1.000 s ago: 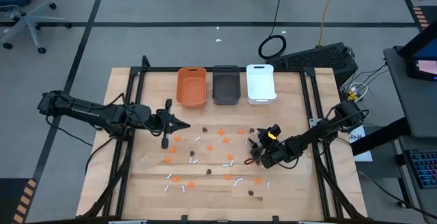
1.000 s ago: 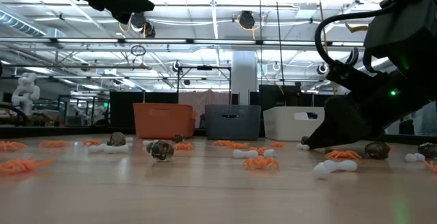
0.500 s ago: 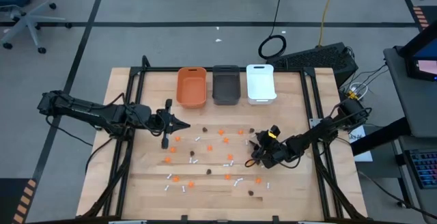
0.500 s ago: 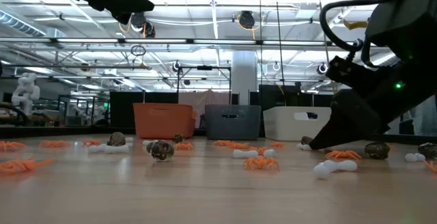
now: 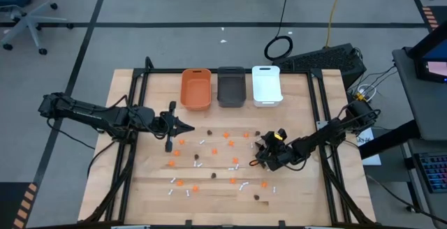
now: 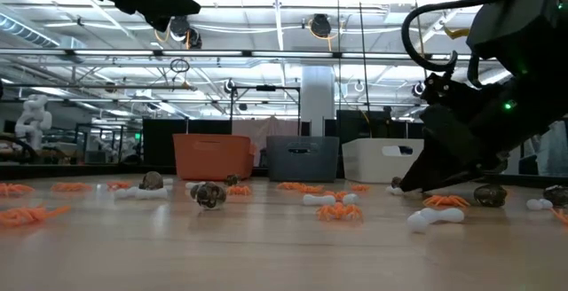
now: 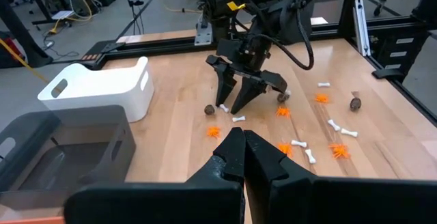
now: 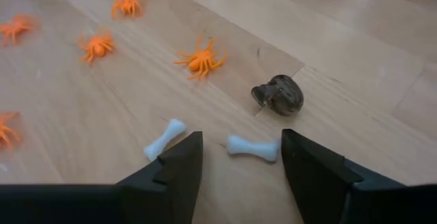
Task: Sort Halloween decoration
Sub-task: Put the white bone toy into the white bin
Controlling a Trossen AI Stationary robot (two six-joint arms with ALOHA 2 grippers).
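Note:
Small Halloween pieces lie scattered on the wooden table: orange spiders (image 8: 200,60), a dark skull-like lump (image 8: 278,94) and white bones (image 8: 252,147). My right gripper (image 8: 240,142) is open and low over the table's right part (image 5: 260,153), its fingers slanting down toward the left. One bone lies just ahead of the gap between its fingers, and a second bone (image 8: 164,139) lies off one fingertip. My left gripper (image 5: 188,127) is shut and hovers over the table's left part, touching nothing.
Three bins stand in a row at the table's far edge: orange (image 5: 196,88), dark grey (image 5: 231,86), white (image 5: 266,84). More spiders, bones and dark lumps are strewn across the middle and near part of the table (image 5: 209,180). A black frame runs along both sides.
My right gripper has stayed low over the same patch of pieces, shifting only a little and tipping slightly. The pieces have not moved.

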